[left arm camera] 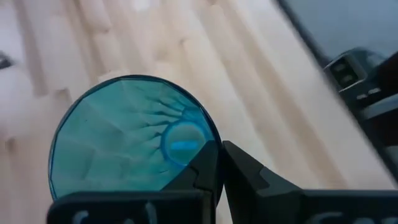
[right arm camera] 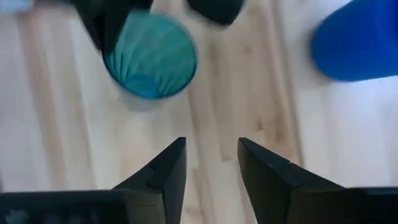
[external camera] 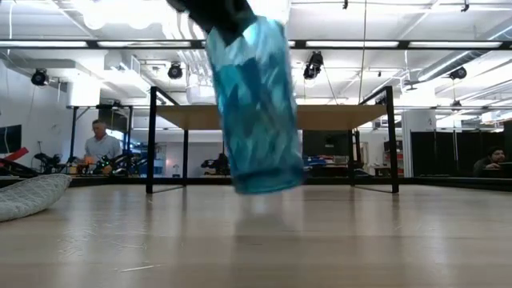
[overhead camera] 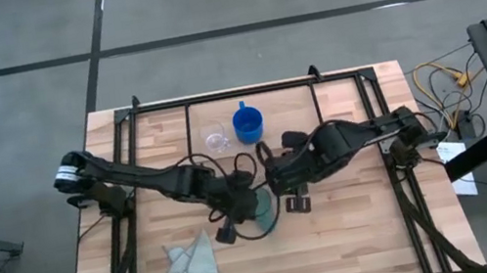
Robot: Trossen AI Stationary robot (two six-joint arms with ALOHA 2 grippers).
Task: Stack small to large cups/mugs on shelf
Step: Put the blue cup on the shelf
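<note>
The teal tumbler (overhead camera: 263,209) (external camera: 256,104) (right arm camera: 149,56) hangs tilted near the table's middle in my left gripper (left arm camera: 219,152) (overhead camera: 240,206). My right gripper (right arm camera: 211,146) (overhead camera: 277,185) hovers open just on its far right side, touching nothing. The blue mug (overhead camera: 247,123) (right arm camera: 357,40) and the small clear glass cup (overhead camera: 215,138) stand side by side at the shelf (overhead camera: 246,91) (external camera: 272,117) by the far edge. They stand on its wood top. In the low view the tumbler hides the mug, but the glass shows to the left of it. My left gripper pinches the tumbler's wall at the rim (left arm camera: 208,134), one finger (left arm camera: 202,168) inside the cup and the other (left arm camera: 249,168) outside. The fingers come from above, pointing down. The tumbler hangs below them, tilted, its base (external camera: 268,186) lifted clear of the table.
A pale green-grey cloth (overhead camera: 195,272) (external camera: 28,196) lies crumpled near the near-left edge. The black frame (overhead camera: 129,225) edges the table on both sides. Bare wood lies between the tumbler and the shelf. People (external camera: 100,144) sit in the room beyond.
</note>
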